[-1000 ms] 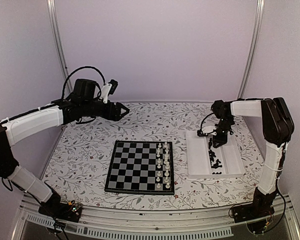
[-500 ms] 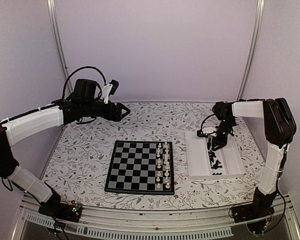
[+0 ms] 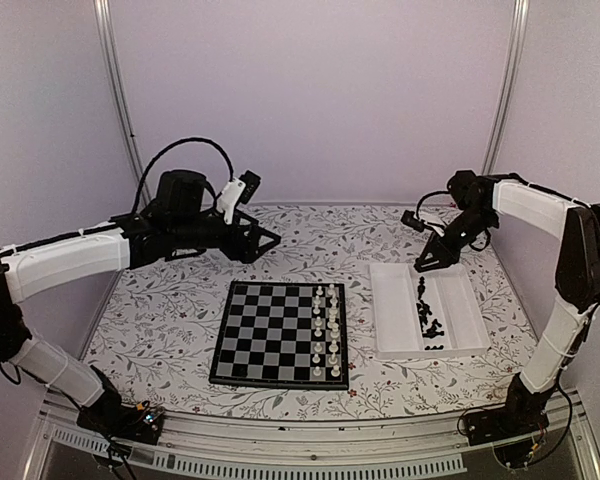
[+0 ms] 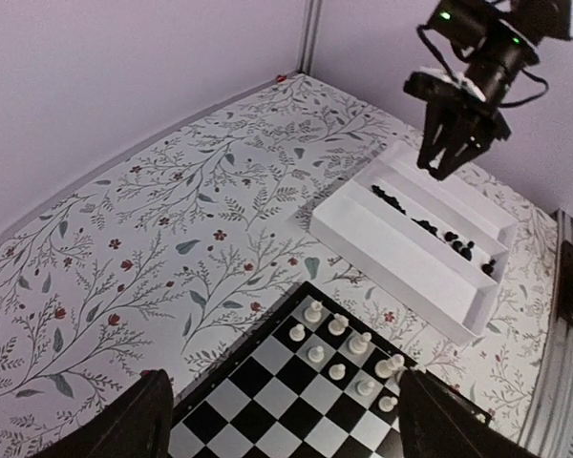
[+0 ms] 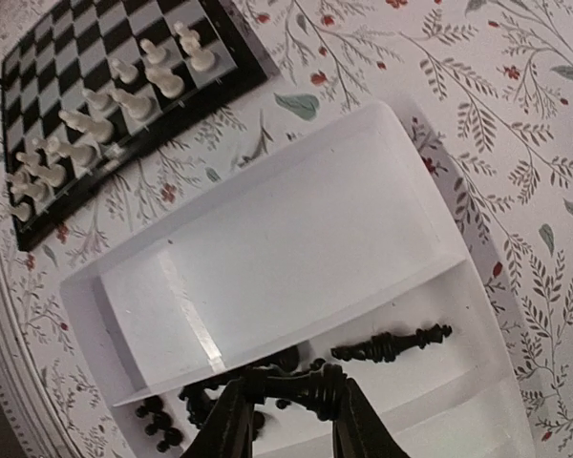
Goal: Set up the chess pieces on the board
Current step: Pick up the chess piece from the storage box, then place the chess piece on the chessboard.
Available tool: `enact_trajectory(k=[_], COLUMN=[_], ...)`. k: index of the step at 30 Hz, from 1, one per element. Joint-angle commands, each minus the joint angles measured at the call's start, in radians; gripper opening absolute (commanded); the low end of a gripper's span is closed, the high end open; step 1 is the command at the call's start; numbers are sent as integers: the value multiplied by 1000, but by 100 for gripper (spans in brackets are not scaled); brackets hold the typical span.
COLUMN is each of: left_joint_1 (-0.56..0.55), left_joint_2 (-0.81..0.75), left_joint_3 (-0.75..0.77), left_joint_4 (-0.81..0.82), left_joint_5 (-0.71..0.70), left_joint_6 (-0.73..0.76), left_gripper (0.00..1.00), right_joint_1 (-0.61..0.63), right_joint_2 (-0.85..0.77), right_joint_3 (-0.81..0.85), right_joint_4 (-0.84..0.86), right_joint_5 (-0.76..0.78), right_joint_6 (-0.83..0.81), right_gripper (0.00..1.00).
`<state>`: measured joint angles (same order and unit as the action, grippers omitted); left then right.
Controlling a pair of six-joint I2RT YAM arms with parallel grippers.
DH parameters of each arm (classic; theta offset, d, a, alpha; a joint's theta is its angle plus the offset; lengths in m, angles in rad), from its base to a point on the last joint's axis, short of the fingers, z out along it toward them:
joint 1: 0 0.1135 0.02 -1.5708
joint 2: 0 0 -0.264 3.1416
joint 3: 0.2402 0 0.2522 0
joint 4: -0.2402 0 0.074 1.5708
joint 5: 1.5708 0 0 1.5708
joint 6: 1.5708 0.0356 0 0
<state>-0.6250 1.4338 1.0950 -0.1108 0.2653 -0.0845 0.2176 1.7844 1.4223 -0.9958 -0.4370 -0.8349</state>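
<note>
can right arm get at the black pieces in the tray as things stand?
Likely yes: the right gripper hangs over the far end of the tray, with the black pieces lying uncovered below it. But its fingers look shut on one piece, so they aren't free.

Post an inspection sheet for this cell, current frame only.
Surface: floral table cover, nothing spilled.
Job's things: board carries white pieces in its two right-hand columns, no black ones; black pieces lie loose in the white tray, right of its divider.
Clutter: nothing seen.
Tools: left tool open, raised beyond the board; right tool shut on a black piece, raised over the tray's far end.
Cables: black loop over the left wrist; black lead at the right wrist.
Surroundings: plain lilac walls, metal uprights.
</note>
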Motion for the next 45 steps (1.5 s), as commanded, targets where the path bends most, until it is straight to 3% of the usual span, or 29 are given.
enact_trajectory(k=[1, 4, 7, 12, 23, 45], left_joint_1=[-151, -261, -366, -479, -488, -495], left_joint_2=[-79, -87, -43, 116, 424, 518], left_joint_3=[-103, -147, -133, -39, 257, 360], left_joint_4=[174, 238, 262, 313, 347, 368], left_joint_5=[-56, -112, -186, -297, -296, -225], left_joint_6=[172, 271, 363, 459, 586, 648], left_gripper=[83, 82, 74, 70, 64, 44], right_joint_1=[2, 3, 5, 12, 63, 91], right_joint_2=[-40, -33, -22, 12, -3, 7], right_joint_3=[55, 66, 56, 34, -14, -14], right_joint_4=[-103, -154, -206, -312, -328, -364], right_joint_5=[-411, -594, -730, -858, -883, -884], right_joint_6=[89, 77, 45, -61, -103, -132], right_gripper=[4, 5, 6, 6, 8, 10])
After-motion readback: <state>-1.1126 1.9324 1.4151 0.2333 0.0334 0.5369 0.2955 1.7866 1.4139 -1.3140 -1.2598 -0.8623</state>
